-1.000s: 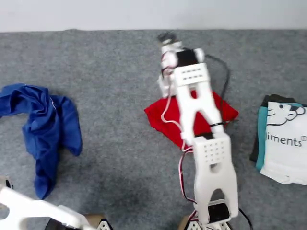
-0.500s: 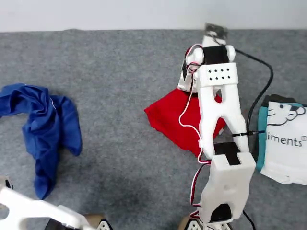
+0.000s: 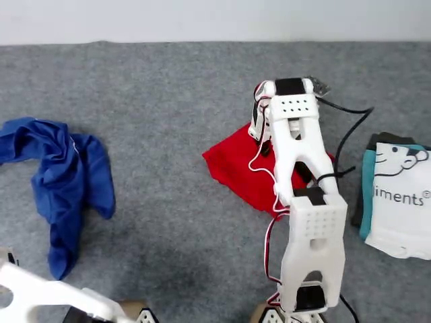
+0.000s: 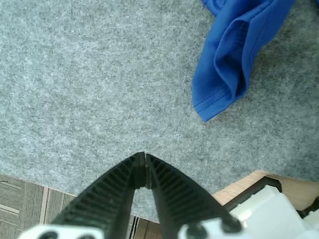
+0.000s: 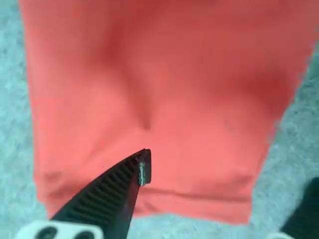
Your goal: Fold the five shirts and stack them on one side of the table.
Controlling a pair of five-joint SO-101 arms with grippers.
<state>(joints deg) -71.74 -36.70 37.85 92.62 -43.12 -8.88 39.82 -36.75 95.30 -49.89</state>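
A folded red shirt (image 3: 232, 165) lies on the grey mat right of centre, and my right arm (image 3: 296, 155) stretches over it with its wrist at the shirt's far edge. In the right wrist view one dark finger (image 5: 130, 181) hovers close above the red shirt (image 5: 149, 89); the other finger is swung wide, partly in sight at the right edge, so the gripper is open. A crumpled blue shirt (image 3: 67, 175) sits at the left. My left gripper (image 4: 145, 169) is shut and empty over bare mat by the table's front edge, near the blue shirt's hem (image 4: 229, 64).
A stack of folded shirts (image 3: 401, 198), white with print on top and teal and dark ones beneath, sits at the right edge. My left arm (image 3: 47, 296) rests at the front left corner. Open grey mat (image 3: 161, 108) spans the middle and back.
My right arm's wrist swung to the right across the far side of the red shirt, then drew back a little toward it. The left arm and blue shirt stayed put.
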